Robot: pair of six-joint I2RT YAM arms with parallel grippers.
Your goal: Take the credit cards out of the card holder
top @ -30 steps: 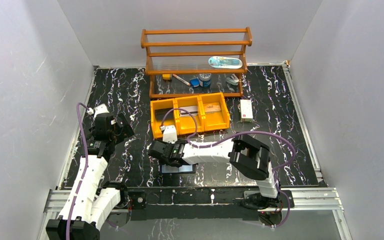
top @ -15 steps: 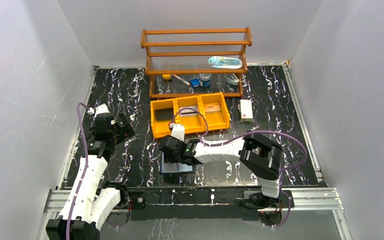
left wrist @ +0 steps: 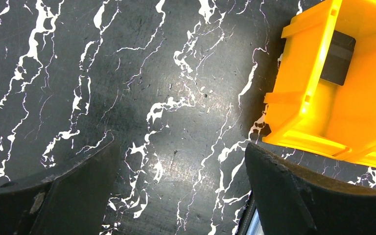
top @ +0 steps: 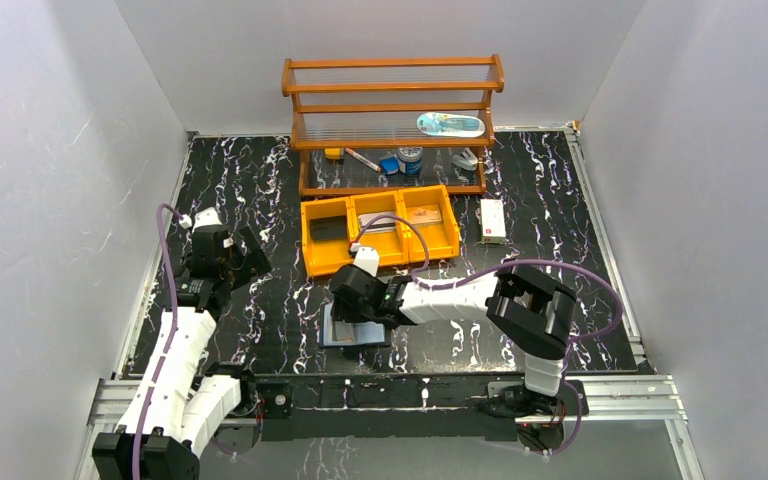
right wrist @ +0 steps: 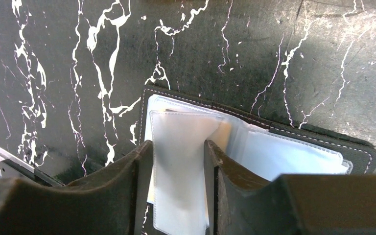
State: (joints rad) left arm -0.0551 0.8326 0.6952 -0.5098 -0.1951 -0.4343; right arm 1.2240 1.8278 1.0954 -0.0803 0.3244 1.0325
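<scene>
The card holder lies open on the table near the front edge, black outside, pale inside. In the right wrist view its clear plastic sleeves fan out, and a tan card edge peeks from behind one. My right gripper hangs just over the left panel. Its jaws stand a narrow gap apart with a clear sleeve leaf showing between them, and I see no grip on it. My left gripper is open and empty over bare table, left of the holder.
A yellow three-compartment bin stands behind the holder, with a black flat item in its left compartment and a tan item in its right one. Behind it is a wooden rack with small items. A white box lies right of the bin.
My right gripper has turned a little nearly in place, over the open holder. The left arm has barely moved.
</scene>
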